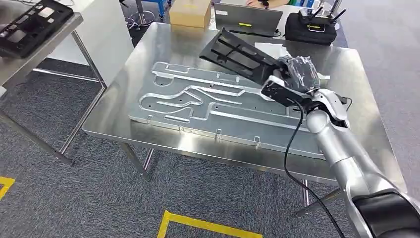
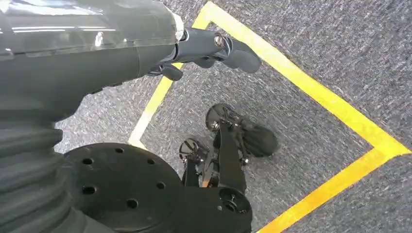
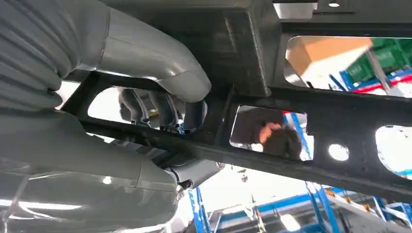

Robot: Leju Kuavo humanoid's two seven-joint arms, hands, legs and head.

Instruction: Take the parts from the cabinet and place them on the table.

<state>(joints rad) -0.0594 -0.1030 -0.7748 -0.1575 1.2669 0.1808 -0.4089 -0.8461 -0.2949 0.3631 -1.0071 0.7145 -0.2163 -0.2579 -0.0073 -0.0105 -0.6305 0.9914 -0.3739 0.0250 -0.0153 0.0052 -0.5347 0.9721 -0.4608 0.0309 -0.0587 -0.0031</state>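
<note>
Grey carpet (image 1: 99, 198) marked with yellow tape lines (image 1: 208, 225) runs under a shiny steel tabletop (image 1: 356, 99), which carries a large silver machined plate (image 1: 198, 101) with curved slots cut into it. Above the far right part of that plate, the right hand (image 1: 292, 74) holds a black frame part (image 1: 233, 49) with long cut-out openings; the part is tilted, its far end raised toward the back of the tabletop, and whether its lower end touches the silver plate cannot be told. In the right wrist view the thick grey thumb (image 3: 160, 63) lies across one face of the black frame part (image 3: 311, 116) while the darker fingers (image 3: 165, 109) curl through one of its openings, so the hand is clamped around a bar of the frame.

Beyond the silver plate, at the back edge of the tabletop, sit a cardboard box (image 1: 190, 12), a grey laptop (image 1: 247, 20) and a black case with antennas (image 1: 312, 27). A person's hand (image 1: 257, 3) shows just behind the laptop. Left of the silver plate, well apart from it, a second steel table (image 1: 29, 54) carries a black tray (image 1: 29, 22).

The left hand (image 2: 214, 46) hangs over the carpet beside a yellow tape line (image 2: 311, 92), holding nothing, its fingers loosely bent and slightly apart.
</note>
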